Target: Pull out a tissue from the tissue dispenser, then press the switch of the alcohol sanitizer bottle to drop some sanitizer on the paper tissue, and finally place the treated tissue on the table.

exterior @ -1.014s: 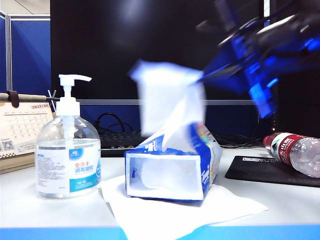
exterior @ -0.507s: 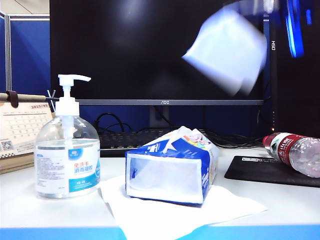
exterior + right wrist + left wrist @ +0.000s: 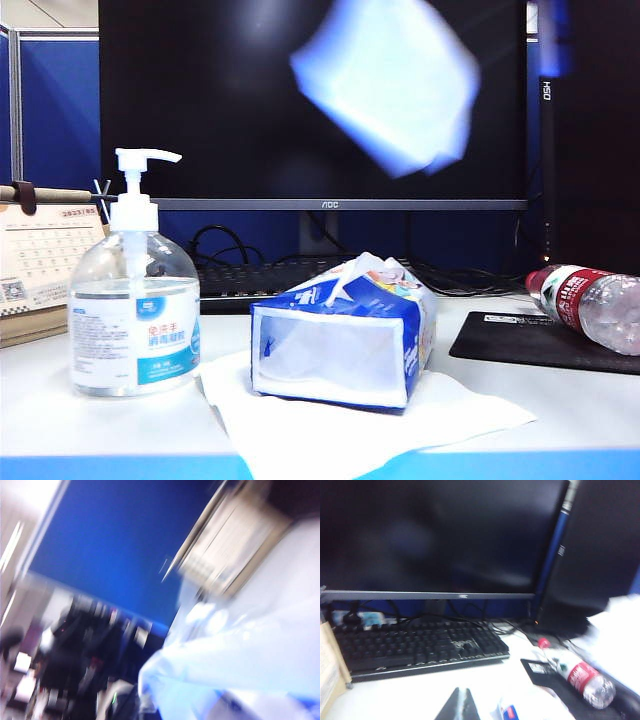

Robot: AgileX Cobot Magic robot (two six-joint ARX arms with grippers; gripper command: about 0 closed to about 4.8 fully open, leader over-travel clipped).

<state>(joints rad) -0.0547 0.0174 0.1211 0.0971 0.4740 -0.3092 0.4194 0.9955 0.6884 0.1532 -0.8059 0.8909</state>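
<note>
**Tissue lifted clear, pump step next**

The pull-out step is judged done: the tissue [image 3: 385, 85], a blurred white sheet, is seen high in the exterior view at about 1 o'clock from the pack [image 3: 340, 335], well apart from it. In the right wrist view the tissue [image 3: 235, 655] fills the near field; the right hand itself is not made out there, but it is taken as clenched on the tissue. The left hand [image 3: 460, 707] is seen only as a dark tip high over the desk [image 3: 120, 425], clenched on nothing.

The bottle [image 3: 135, 310] stands at 9 o'clock from the pack, pump [image 3: 140, 165] up. Next, the sheet is to be brought under the nozzle and the pump pressed.
</note>
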